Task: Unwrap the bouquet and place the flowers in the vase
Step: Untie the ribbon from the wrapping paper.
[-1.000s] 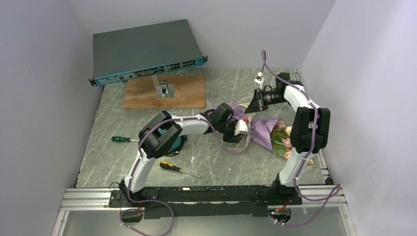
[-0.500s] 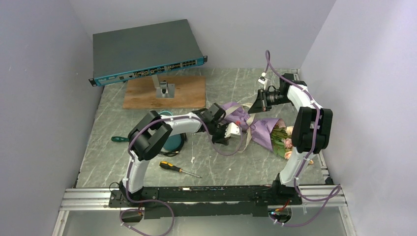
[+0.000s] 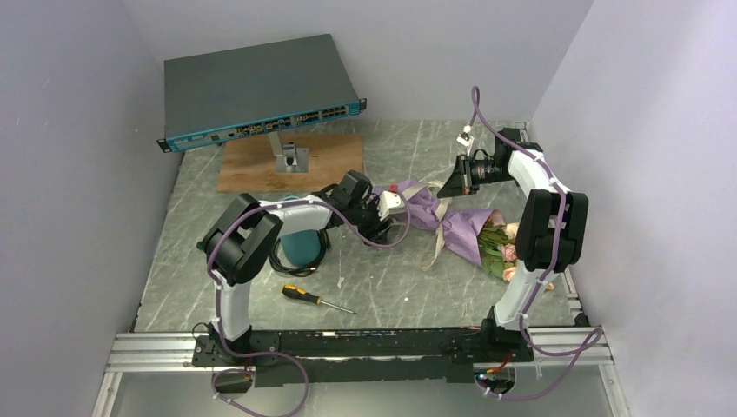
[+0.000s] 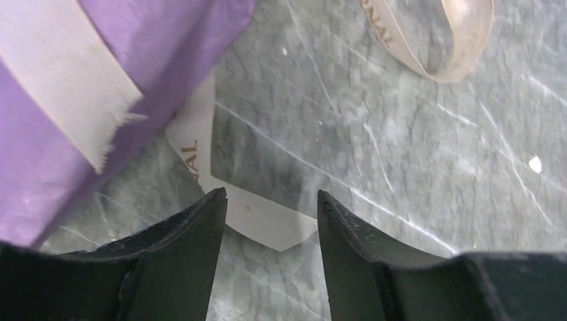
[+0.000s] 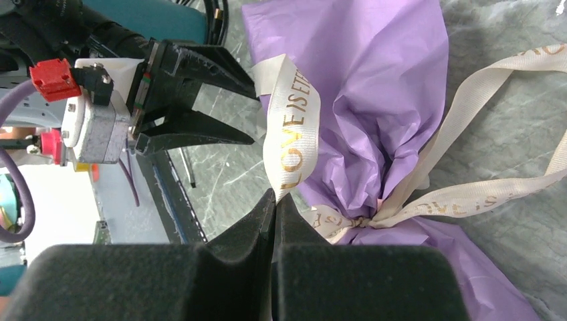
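Observation:
The bouquet point(image 3: 452, 221) lies on the marble table in purple crinkly paper point(image 5: 374, 100), with the flowers point(image 3: 497, 246) poking out at its right end. A cream printed ribbon point(image 5: 291, 134) is still knotted round its neck. My right gripper point(image 5: 275, 196) is shut on one tail of that ribbon, above the bundle point(image 3: 443, 191). My left gripper point(image 4: 271, 200) is open just left of the paper point(image 3: 398, 198), and a loose ribbon end point(image 4: 261, 221) lies flat on the table between its tips. The teal vase point(image 3: 297, 246) stands under the left forearm.
A black cable coil point(image 3: 287, 263) rings the vase. A network switch point(image 3: 261, 91) stands on a wooden board point(image 3: 322, 165) at the back left. A green-handled screwdriver point(image 3: 213, 247) and an orange one point(image 3: 300, 294) lie front left. Walls close both sides.
My left gripper has drawn back to the left, away from the bundle's middle, and now stands open. The right gripper rose slightly with the ribbon tail, then held still.

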You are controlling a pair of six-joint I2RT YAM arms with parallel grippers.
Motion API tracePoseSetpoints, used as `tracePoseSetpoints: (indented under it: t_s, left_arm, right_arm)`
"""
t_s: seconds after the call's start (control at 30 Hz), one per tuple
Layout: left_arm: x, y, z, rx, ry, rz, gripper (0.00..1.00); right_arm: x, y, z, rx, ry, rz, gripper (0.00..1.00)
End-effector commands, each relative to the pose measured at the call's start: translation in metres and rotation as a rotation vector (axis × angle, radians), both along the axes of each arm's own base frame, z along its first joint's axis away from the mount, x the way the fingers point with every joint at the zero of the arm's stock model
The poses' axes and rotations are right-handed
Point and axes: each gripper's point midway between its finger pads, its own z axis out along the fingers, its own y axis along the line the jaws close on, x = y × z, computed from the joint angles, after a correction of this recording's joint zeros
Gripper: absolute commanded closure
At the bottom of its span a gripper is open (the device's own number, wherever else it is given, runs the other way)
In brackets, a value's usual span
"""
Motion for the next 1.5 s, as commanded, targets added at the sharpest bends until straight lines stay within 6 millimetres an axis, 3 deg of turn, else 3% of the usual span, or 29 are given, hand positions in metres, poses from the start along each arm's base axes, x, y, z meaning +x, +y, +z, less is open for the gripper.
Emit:
tracePoseSetpoints:
  t_s: [0.0, 0.13, 0.27, 0.37, 0.57, 0.6, 0.87, 1.17, 1.33, 1.47]
  left_arm:
    - [0.028, -0.02, 0.019, -0.076, -0.071, 0.081, 0.39]
    - [0.037, -0.028, 0.006, -0.056, -0.07, 0.094, 0.33]
    - [0.042, -0.027, -0.007, -0.029, -0.072, 0.109, 0.41]
    - [0.038, -0.021, -0.015, -0.003, -0.067, 0.118, 0.54]
    - [0.037, -0.008, -0.021, 0.039, -0.046, 0.174, 0.99]
    - [0.038, -0.006, -0.019, 0.037, -0.045, 0.189, 1.0]
    - [0.046, 0.01, -0.021, 0.041, 0.018, 0.31, 1.0]
    - [0.073, 0.016, -0.021, 0.023, 0.095, 0.419, 1.0]
    - [0.067, 0.004, 0.004, -0.065, 0.07, 0.341, 0.51]
    - [0.064, -0.003, 0.023, -0.125, 0.055, 0.307, 0.42]
  right_arm:
    - [0.006, 0.003, 0.029, 0.036, -0.089, 0.01, 1.0]
    - [0.006, 0.003, 0.03, 0.041, -0.09, 0.01, 1.0]
    - [0.005, 0.004, 0.036, 0.057, -0.091, 0.016, 1.0]
    - [0.004, 0.003, 0.041, 0.07, -0.095, 0.017, 1.0]
    - [-0.002, -0.007, 0.051, 0.094, -0.098, 0.015, 1.0]
    - [-0.004, -0.01, 0.052, 0.096, -0.095, 0.013, 1.0]
    - [-0.02, -0.032, 0.061, 0.105, -0.077, 0.015, 1.0]
    - [-0.048, -0.03, 0.066, 0.144, -0.055, 0.066, 1.0]
    - [-0.057, -0.028, 0.059, 0.145, -0.034, 0.074, 1.0]
    - [-0.064, -0.024, 0.051, 0.135, -0.024, 0.098, 1.0]
